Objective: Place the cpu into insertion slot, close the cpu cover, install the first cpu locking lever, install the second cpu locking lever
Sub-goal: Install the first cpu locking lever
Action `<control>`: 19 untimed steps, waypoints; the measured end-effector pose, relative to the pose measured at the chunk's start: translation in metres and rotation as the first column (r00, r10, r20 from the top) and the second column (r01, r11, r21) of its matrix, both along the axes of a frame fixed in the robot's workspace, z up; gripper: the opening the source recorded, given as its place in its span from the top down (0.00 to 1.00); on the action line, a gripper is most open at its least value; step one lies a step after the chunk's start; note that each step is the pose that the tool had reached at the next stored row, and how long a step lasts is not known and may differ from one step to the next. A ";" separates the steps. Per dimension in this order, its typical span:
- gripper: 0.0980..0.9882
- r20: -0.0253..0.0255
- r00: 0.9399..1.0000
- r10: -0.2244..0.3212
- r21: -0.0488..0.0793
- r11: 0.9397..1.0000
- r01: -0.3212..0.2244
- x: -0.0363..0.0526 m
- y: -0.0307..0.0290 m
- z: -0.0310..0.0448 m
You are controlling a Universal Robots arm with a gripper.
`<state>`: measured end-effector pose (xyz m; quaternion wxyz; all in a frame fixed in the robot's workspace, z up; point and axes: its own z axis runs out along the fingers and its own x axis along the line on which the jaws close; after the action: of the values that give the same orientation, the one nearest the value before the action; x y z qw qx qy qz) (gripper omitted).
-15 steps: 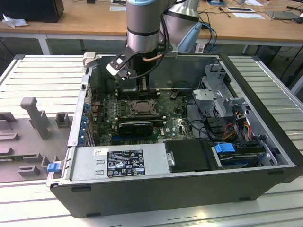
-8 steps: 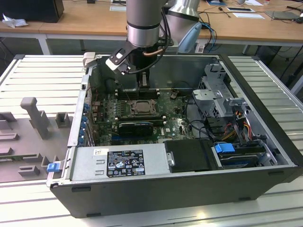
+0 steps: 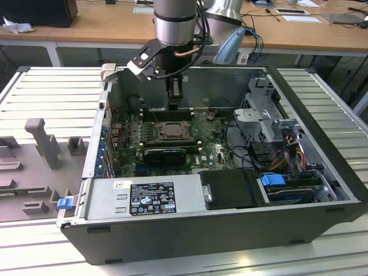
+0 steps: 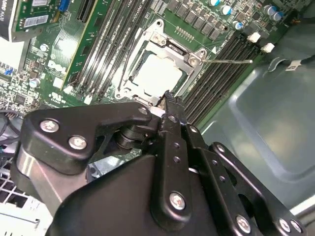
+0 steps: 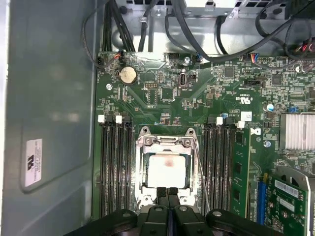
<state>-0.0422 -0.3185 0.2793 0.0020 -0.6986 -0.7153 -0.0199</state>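
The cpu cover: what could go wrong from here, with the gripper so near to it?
1. The shut gripper sits at the edge of the cpu cover, close to the cpu; a slip might scratch the cpu's pale top.
2. A thin locking lever stands out over the memory slots; the gripper might snag or bend it.

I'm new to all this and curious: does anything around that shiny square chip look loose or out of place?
Yes: a thin wire lever slants away from the cpu cover, out over the memory slots, instead of lying along it, so it looks unlatched. The cpu sits flat.
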 end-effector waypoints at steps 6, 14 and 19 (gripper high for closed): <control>0.99 0.000 1.000 0.003 0.000 1.000 -0.003 0.0000 0.0000 0.0277; 0.99 0.000 0.990 0.142 0.000 0.990 -0.142 0.0000 0.0000 0.0273; 0.99 0.000 0.959 0.284 0.000 0.959 -0.284 0.0000 0.0000 0.0169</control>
<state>-0.0422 -0.3185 0.2962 0.0046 -0.5888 -0.8080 -0.0194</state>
